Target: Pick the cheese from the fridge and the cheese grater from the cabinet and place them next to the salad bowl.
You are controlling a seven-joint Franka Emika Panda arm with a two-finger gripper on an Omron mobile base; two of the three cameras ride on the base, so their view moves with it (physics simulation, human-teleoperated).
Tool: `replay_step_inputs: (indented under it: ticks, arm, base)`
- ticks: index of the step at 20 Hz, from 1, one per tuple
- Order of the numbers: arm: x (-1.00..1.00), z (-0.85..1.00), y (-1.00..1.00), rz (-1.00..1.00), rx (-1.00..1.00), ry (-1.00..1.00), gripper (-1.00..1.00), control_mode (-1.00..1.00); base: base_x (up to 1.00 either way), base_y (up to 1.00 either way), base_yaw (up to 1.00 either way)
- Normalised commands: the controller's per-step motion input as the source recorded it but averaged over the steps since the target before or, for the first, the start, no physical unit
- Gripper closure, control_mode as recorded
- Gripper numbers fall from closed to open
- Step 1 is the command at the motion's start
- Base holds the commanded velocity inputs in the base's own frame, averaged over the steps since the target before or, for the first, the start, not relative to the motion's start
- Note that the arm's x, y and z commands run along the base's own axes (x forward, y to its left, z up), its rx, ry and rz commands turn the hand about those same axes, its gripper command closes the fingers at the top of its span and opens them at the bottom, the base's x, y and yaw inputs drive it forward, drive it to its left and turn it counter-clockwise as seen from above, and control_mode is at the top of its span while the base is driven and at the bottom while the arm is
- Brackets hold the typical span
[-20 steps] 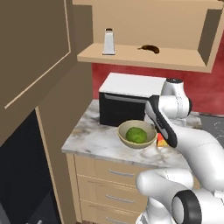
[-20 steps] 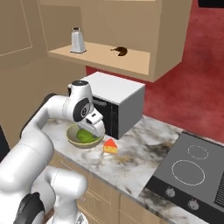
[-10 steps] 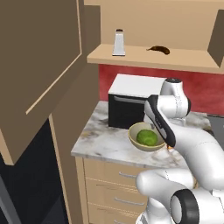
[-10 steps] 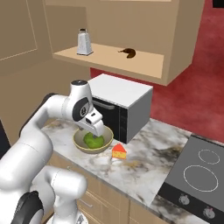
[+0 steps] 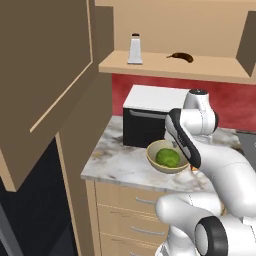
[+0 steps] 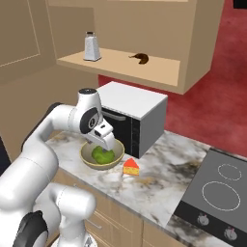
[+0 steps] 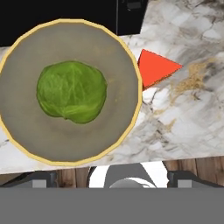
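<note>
Half done, by the look of it: cheese [image 6: 130, 167] already down on the marble counter [image 6: 164, 185], just beside the salad bowl [image 6: 102, 158] on the side toward the cooktop [image 6: 219, 193], set back from the counter's front edge and in front of the microwave [image 6: 131, 116]. In the hand view, red face of the wedge almost touching the bowl's rim. Lettuce ball [image 7: 72, 91] sitting in the middle of the bowl.

Still to fetch: cheese grater [image 5: 135, 49], standing upright near the left end of the cabinet [image 5: 220, 30] shelf, well apart from a small dark item [image 5: 180, 57] further along the same shelf. Cabinet open-fronted.

Gripper [image 6: 107, 140] hovering just above the bowl, pointing down, jaws spread fully apart, holding nothing and touching nothing. Next step likely a lift toward the shelf.
</note>
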Motion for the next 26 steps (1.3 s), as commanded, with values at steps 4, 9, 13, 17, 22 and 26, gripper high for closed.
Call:
replay_step_inputs:
  ticks: [4,9,13,17,22,26]
  arm:
    - [0.0,0.0,0.0,0.0,0.0,0.0,-1.0,1.0]
    - [0.19,0.0,0.0,0.0,0.0,0.0,-1.0,-1.0]
    - [-0.04,0.07,0.0,0.08,-0.01,-0.07,-1.0,-1.0]
    - [-0.21,0.33,0.0,0.19,-0.05,-0.21,-1.0,-1.0]
    - [-0.25,0.64,0.12,0.25,0.0,-0.3,-1.0,-1.0]
    - [-0.16,0.8,0.34,0.2,0.0,-0.28,-1.0,-1.0]
  base:
    - [0.74,0.0,0.0]
    - [0.18,0.0,0.0]
    - [0.0,0.0,0.0]
    - [0.0,0.0,0.0]
    - [0.0,0.0,0.0]
    - [0.0,0.0,0.0]
